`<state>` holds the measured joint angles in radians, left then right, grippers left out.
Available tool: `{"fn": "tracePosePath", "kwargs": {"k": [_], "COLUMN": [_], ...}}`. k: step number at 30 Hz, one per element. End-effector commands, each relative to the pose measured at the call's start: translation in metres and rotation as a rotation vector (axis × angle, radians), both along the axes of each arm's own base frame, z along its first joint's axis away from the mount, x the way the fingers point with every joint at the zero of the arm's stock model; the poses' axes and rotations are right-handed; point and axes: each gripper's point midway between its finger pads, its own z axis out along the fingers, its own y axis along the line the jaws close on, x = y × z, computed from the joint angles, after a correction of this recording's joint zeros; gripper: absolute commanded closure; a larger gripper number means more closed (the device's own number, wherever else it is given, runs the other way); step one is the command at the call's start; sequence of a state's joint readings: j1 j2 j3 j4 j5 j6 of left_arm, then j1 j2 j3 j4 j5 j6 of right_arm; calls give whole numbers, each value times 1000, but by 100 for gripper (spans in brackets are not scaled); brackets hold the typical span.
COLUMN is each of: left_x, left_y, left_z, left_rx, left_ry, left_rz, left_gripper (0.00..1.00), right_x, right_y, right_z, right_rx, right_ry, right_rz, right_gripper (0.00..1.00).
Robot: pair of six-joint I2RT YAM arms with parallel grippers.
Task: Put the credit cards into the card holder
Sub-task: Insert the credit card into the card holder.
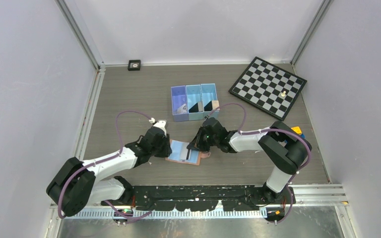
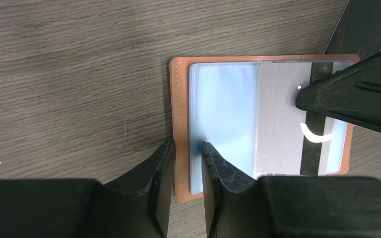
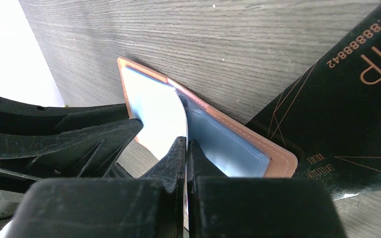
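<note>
**Card insertion in hand; card not yet seated**

The table [image 1: 129,99] leaves you open room left of the work, and the bin [image 1: 188,117] stands well behind. The holder [image 1: 178,148] lies open and flat between the arms. Your left gripper [image 2: 187,153], narrowly parted, straddles the holder's border and appears to pin it. Your right gripper [image 3: 186,141], closed, pinches a card [image 2: 278,119] over the lining. The next move likely calls for a square slide into the pocket. A second card [image 3: 347,99] abuts the holder's corner.

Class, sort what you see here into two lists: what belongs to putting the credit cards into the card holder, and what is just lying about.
Job in hand: card holder; credit card; second black card; left gripper; right gripper.

Lying about: chessboard; chess piece; blue bin; small black square item.
</note>
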<state>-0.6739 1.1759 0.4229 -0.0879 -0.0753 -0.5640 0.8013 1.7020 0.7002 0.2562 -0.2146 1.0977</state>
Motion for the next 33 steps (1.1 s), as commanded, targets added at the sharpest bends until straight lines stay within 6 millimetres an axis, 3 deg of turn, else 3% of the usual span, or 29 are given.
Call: {"fn": "tracePosePath", "kwargs": {"k": [1, 20, 33], "left_x": [3, 2, 2], "left_y": [3, -1, 0], "left_z": [-1, -2, -3], "left_rx": [27, 21, 25], "left_ry": [3, 10, 14], "left_rz": [3, -21, -17], "left_gripper": [72, 74, 82], "right_x": [4, -1, -9], "right_y": [-24, -10, -10], "right_z": [-33, -43, -44], "right_rx": [-157, -111, -103], "right_ry": [22, 58, 78], "right_rz": [-59, -36, -46], "right_gripper": [100, 100, 100]}}
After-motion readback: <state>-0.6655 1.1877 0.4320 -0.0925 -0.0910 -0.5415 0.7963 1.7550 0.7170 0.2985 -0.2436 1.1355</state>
